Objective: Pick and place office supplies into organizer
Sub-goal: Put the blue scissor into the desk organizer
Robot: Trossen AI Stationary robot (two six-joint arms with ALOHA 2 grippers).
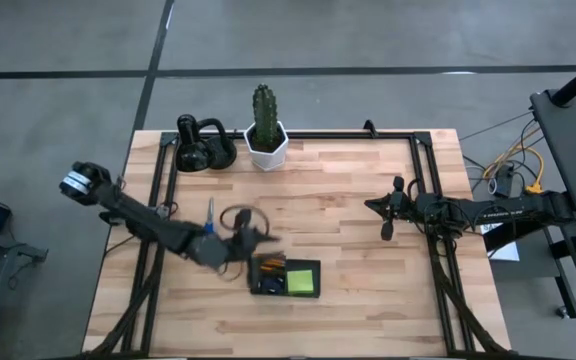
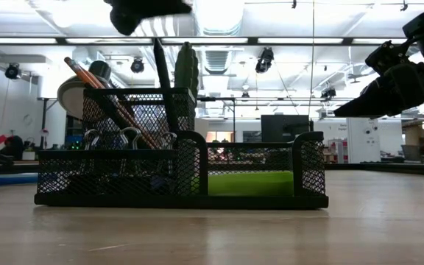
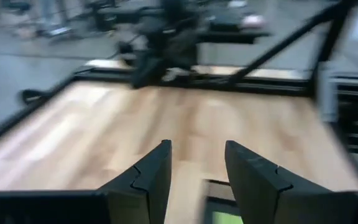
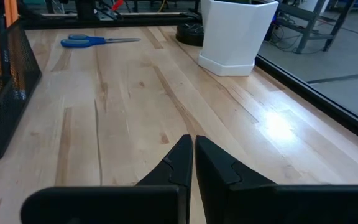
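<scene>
The black mesh organizer (image 1: 284,277) stands on the table's near middle. In the low view the organizer (image 2: 182,173) holds orange pencils (image 2: 98,88), a dark pen (image 2: 160,66) and clips (image 2: 127,138) in its tall part, and the lime-green sticky pad (image 2: 249,182) in its low part. The blue-handled scissors (image 1: 210,213) lie flat on the wood, left of the organizer's far side, and show as scissors (image 4: 98,42) in the right wrist view. My left gripper (image 1: 248,238) moves fast, part open and empty, high above the organizer's far left corner (image 3: 197,168). My right gripper (image 1: 386,222) waits shut above the table's right part (image 4: 192,155).
A white hexagonal pot (image 1: 266,143) with a cactus and a black rounded gadget (image 1: 203,147) stand at the far edge. Black frame rails (image 1: 423,180) run along the table's sides. Bare wood lies between the organizer and my right gripper.
</scene>
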